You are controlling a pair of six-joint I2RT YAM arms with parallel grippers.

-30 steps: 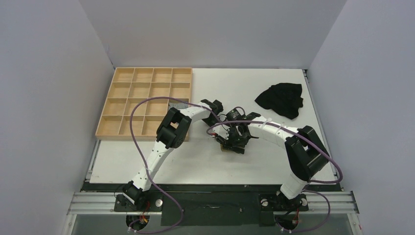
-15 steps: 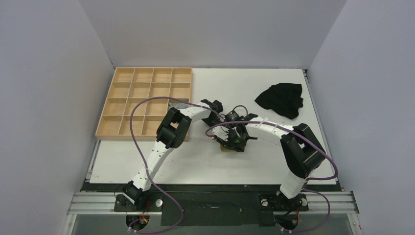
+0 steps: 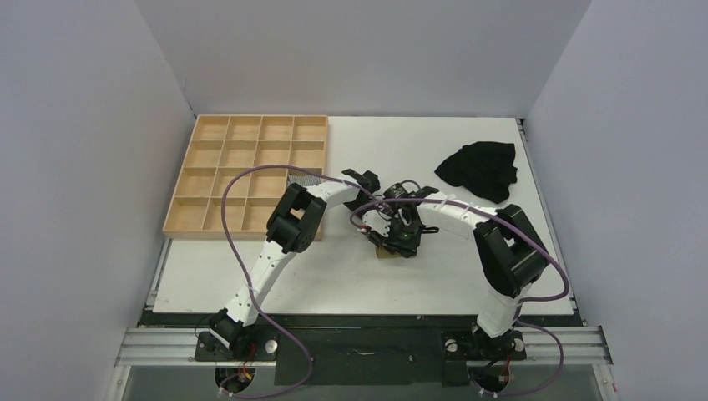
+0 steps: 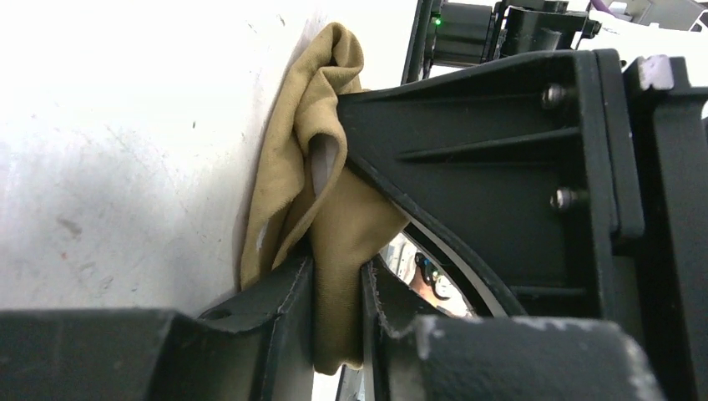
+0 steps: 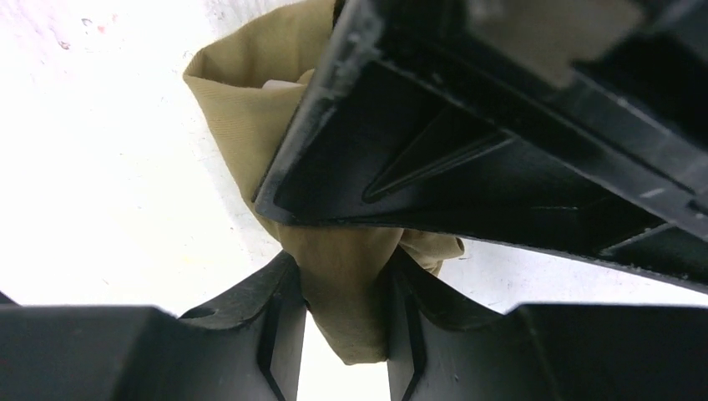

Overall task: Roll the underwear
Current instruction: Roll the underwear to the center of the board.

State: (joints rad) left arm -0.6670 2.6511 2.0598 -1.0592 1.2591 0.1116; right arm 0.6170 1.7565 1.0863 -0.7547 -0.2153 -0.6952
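Observation:
The underwear is a small bunched olive-khaki bundle on the white table, mostly hidden under both grippers in the top view. In the left wrist view the underwear is folded in layers with a pale inner panel showing, and my left gripper is shut on a fold of it. In the right wrist view the underwear hangs in a fold between the fingers of my right gripper, which is shut on it. The two grippers sit close together, touching or nearly so, over the bundle.
A wooden tray with several compartments lies at the back left; a grey striped cloth sits in one compartment by the left arm. A black garment lies at the back right. Purple cables loop over both arms.
The right arm has shifted slightly left and its gripper has closed on the bundle. The left gripper and the underwear stay almost in place.

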